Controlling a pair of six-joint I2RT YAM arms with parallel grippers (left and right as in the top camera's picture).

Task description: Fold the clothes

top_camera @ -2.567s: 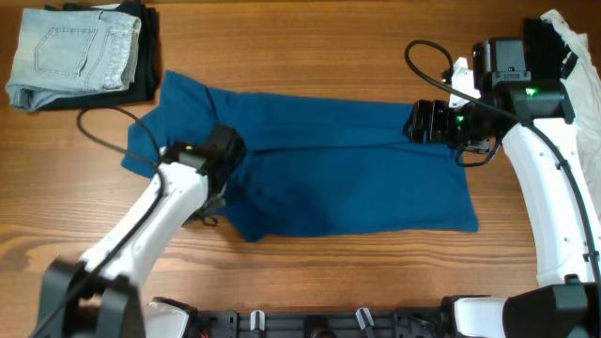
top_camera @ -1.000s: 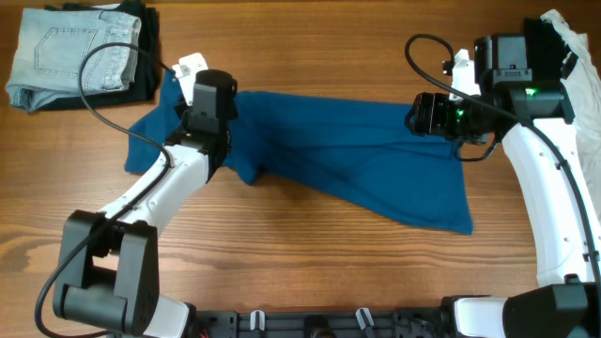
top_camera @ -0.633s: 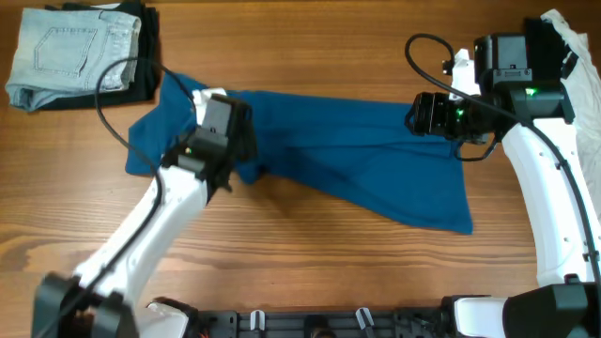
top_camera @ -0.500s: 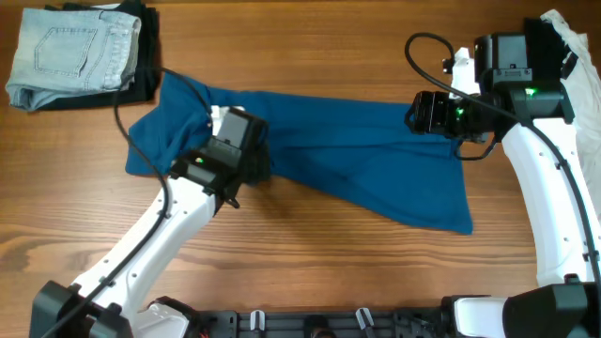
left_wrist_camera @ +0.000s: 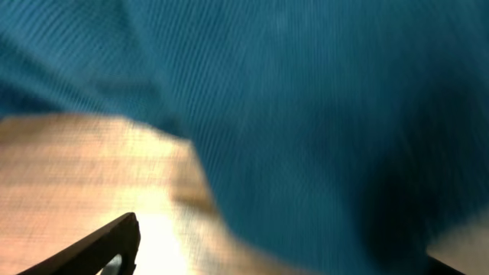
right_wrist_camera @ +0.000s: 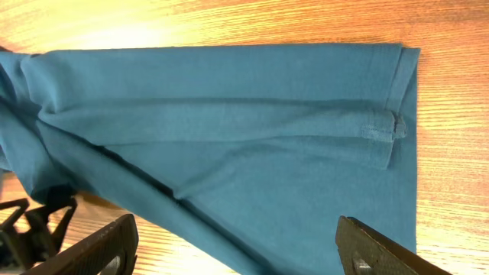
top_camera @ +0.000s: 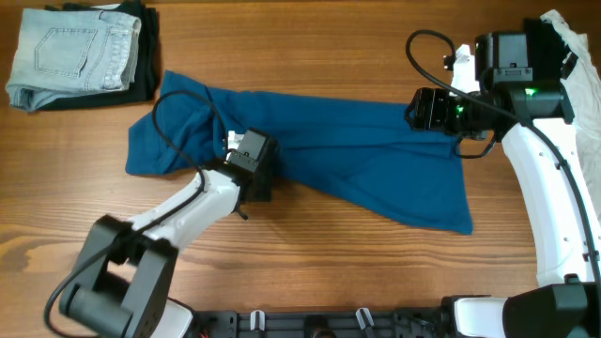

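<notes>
A blue garment (top_camera: 347,150) lies across the middle of the table, its front left part folded back so the front edge runs slantwise. My left gripper (top_camera: 258,169) stands open at that front edge, low over the cloth, and holds nothing. The left wrist view is blurred: blue cloth (left_wrist_camera: 306,107) fills it, with bare wood at the lower left and the left gripper (left_wrist_camera: 290,256) open. My right gripper (top_camera: 423,111) hovers open over the garment's far right part. In the right wrist view the right gripper (right_wrist_camera: 237,252) is wide apart above the cloth (right_wrist_camera: 252,130).
Folded light jeans (top_camera: 70,52) lie on a dark garment (top_camera: 141,56) at the far left corner. A white cloth (top_camera: 568,33) sits at the far right corner. The left arm's cable (top_camera: 178,105) loops over the blue garment.
The left gripper opened and let go of the cloth, then drew back from the far left toward the front edge. The garment's front left part now lies folded back. The right arm held still.
</notes>
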